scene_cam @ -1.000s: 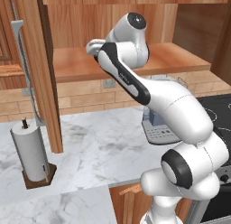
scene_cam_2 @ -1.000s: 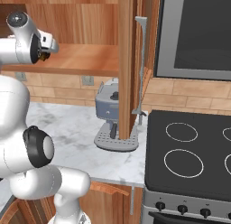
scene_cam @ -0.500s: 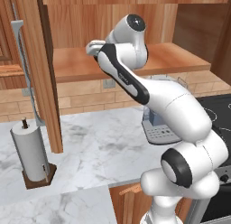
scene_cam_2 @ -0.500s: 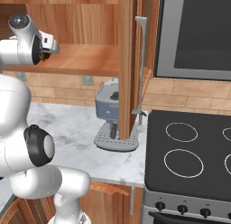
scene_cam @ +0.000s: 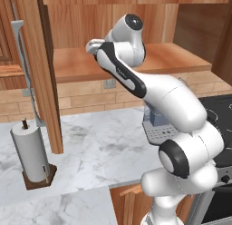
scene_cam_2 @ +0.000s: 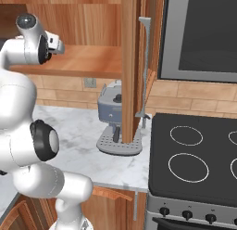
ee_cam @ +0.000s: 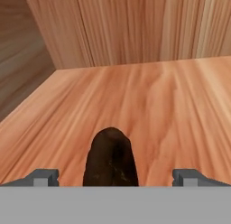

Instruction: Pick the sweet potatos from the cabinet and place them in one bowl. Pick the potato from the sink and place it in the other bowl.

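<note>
On the cabinet (ee_cam: 149,101) shelf, the sweet potato (ee_cam: 111,157) lies lengthwise between the gripper's (ee_cam: 115,177) wide-apart fingertips (ee_cam: 45,176).

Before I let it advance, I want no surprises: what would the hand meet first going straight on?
Probably the dark sweet potato, lying on the cabinet shelf between the open fingers; beyond it, the cabinet's back wall. Depth is unclear.

The white arm rises from the base, bends at its elbow and reaches up and far into the scene, wrist roughly level. The gripper (ee_cam: 115,177) has its jaws spread wide, the two fingertips (ee_cam: 43,176) well apart, nothing clamped between them.
</note>
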### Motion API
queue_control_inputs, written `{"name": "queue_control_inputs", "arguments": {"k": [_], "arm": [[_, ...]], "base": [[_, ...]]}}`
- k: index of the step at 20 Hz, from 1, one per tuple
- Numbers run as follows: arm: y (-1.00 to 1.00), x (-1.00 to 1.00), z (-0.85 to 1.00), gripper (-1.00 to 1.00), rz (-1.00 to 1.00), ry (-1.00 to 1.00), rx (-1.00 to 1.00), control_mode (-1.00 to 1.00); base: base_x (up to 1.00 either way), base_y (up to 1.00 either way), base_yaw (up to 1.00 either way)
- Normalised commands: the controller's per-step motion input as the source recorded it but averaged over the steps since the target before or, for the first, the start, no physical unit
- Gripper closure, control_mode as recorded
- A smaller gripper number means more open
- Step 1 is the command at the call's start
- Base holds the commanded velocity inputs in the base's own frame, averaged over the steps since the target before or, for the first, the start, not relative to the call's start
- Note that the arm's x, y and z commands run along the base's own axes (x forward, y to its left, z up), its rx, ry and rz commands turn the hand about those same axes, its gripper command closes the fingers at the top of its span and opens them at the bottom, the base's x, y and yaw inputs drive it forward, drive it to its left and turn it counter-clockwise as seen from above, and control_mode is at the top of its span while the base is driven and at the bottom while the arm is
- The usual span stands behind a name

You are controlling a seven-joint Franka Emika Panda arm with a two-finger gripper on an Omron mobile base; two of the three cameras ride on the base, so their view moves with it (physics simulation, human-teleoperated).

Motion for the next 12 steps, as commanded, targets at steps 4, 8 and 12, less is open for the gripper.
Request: {"name": "queue_control_inputs", "arguments": {"k": [4,8,12], "arm": [[0.0,0.04,0.0,-1.0,0.0,0.04,0.0,-1.0],[0.02,0.0,0.0,-1.0,0.0,0.06,0.0,-1.0],[0.01,0.0,0.0,-1.0,0.0,0.04,0.0,-1.0]], "base": [[0.0,0.0,0.0],[0.0,0.0,0.0],[0.0,0.0,0.0]]}}
